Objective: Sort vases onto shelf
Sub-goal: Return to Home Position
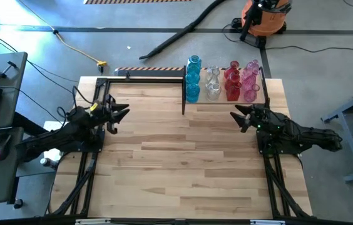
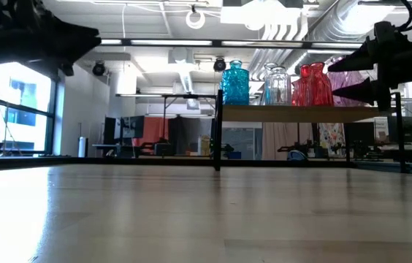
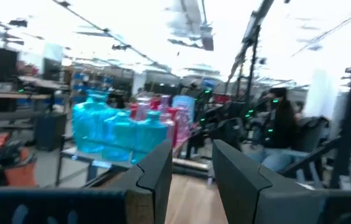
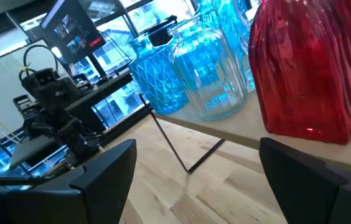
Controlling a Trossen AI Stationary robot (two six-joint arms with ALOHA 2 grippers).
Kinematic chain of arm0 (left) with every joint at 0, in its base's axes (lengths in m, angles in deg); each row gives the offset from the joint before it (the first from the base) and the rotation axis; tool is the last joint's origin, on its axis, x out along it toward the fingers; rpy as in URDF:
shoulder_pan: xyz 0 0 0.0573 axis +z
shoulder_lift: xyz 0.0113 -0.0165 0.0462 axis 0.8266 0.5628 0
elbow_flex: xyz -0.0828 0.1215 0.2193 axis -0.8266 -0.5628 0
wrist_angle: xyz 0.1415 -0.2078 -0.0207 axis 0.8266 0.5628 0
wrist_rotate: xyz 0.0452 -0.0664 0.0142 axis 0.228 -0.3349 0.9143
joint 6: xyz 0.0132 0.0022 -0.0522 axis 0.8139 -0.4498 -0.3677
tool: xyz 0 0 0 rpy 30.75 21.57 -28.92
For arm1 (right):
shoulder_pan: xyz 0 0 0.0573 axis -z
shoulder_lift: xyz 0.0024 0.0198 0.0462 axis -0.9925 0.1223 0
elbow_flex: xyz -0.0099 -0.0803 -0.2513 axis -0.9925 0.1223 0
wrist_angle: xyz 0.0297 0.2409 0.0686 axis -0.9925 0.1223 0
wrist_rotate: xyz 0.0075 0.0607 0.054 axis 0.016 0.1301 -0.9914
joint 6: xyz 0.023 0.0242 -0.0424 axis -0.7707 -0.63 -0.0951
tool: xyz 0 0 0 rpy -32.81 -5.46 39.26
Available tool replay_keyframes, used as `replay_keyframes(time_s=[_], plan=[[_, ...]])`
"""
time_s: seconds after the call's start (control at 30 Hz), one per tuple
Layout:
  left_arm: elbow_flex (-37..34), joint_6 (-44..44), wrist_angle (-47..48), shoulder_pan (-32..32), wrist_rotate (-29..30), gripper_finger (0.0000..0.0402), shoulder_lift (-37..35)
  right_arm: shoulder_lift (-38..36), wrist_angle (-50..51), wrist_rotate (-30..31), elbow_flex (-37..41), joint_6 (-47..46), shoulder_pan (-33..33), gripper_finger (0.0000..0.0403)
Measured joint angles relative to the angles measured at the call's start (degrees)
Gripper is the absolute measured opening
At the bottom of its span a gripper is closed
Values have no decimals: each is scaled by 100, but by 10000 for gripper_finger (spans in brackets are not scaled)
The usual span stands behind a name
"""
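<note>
Several glass vases stand upright on their bases on the plywood shelf (image 1: 223, 100) at the table's far right: blue vases (image 1: 193, 78), clear vases (image 1: 213, 84), red vases (image 1: 233, 81) and pink vases (image 1: 250, 81). In the low view the blue (image 2: 235, 84), clear (image 2: 277, 85) and red (image 2: 313, 85) vases stand in a row on the shelf top (image 2: 294, 113). My right gripper (image 1: 239, 117) is open and empty, just in front of the shelf; a red vase (image 4: 315, 68) is at the upper right of its wrist view. My left gripper (image 1: 123, 113) is open and empty at the table's left.
A bare black open frame (image 1: 142, 78) stands at the far left of the table, beside the shelf. The wide wooden tabletop (image 1: 183, 162) lies between and in front of the arms. Cables and an orange vacuum (image 1: 264, 19) lie on the floor beyond the table.
</note>
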Motion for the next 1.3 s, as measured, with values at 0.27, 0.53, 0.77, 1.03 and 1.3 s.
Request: replay_keyframes(time_s=[0.27,0.53,0.77,1.03,1.3], plan=[[0,1,7,-708,-6,106,-516,0,12,-3,0,0,0,322],[2,0,80,-1297,-7,106,-517,26,22,-7,0,0,0,322],[2,2,138,-1582,-5,106,-520,141,126,-16,-6,-13,15,322],[2,1,139,-1580,-7,106,-505,219,159,-21,-11,-27,15,322],[2,1,140,-1580,-6,106,-505,219,167,-22,-11,-37,15,322]])
